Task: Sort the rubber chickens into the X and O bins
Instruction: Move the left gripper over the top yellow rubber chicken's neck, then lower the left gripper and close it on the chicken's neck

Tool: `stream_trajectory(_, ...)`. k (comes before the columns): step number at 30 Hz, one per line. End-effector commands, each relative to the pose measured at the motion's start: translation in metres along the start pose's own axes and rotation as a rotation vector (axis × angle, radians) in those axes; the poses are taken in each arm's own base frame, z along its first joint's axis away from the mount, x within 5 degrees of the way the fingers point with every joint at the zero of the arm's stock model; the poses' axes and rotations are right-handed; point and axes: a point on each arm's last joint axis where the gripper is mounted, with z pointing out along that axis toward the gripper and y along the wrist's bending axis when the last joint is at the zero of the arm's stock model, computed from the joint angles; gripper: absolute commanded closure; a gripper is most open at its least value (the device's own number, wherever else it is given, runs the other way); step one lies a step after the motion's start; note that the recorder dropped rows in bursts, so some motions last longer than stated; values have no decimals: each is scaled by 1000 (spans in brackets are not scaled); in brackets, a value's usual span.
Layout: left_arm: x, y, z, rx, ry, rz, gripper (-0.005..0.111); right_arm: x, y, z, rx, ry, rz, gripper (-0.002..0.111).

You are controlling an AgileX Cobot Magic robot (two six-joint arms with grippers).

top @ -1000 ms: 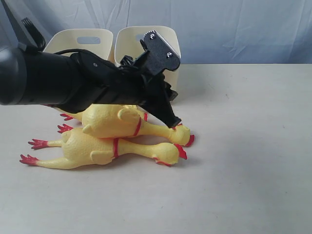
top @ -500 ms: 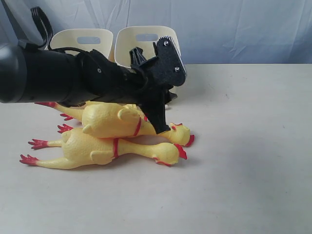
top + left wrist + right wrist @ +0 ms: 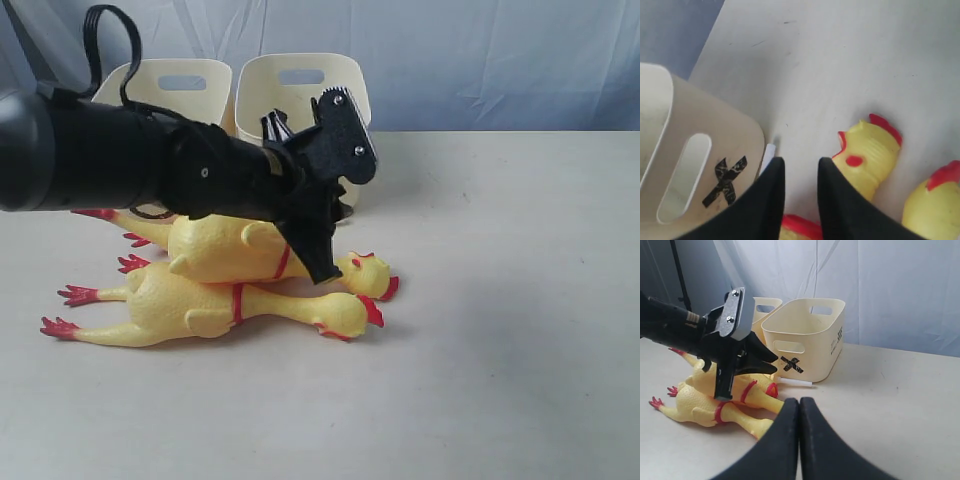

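Observation:
Two long yellow rubber chickens lie side by side on the table, the front one [image 3: 200, 305] and the middle one [image 3: 230, 250], heads pointing right. A third chicken [image 3: 140, 228] shows only legs behind my left arm. My left gripper [image 3: 328, 255] hangs open over the middle chicken's neck, its fingers [image 3: 775, 190] apart with bare table between them and a red chicken part [image 3: 800, 225] low in the gap. A chicken head [image 3: 870, 150] lies beside one finger. The X bin [image 3: 300, 85] stands behind, the other bin [image 3: 170, 85] to its left, mark hidden. My right gripper [image 3: 799, 401] is shut and empty.
A small white strip [image 3: 795, 382] lies on the table at the foot of the X bin [image 3: 810, 337]. My left arm [image 3: 110, 160] spans the left half of the scene above the chickens. A pale curtain hangs behind the bins.
My left gripper has turned and dipped, its lower finger swinging left and down towards the middle chicken's neck. The chickens and bins have not moved.

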Motion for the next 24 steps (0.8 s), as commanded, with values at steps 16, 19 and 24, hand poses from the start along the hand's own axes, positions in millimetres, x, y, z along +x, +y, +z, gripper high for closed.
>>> stream_trajectory(16,11,-6,4,47,370,-177,74,-2,1,-1,-3,-9,-6,108)
stream_trajectory(19,7,-7,3,117,355,-45,74,-2,1,-1,-3,-9,-6,108)
stream_trajectory(24,-6,-9,1,165,316,128,74,-2,1,-1,-3,-9,-6,108)
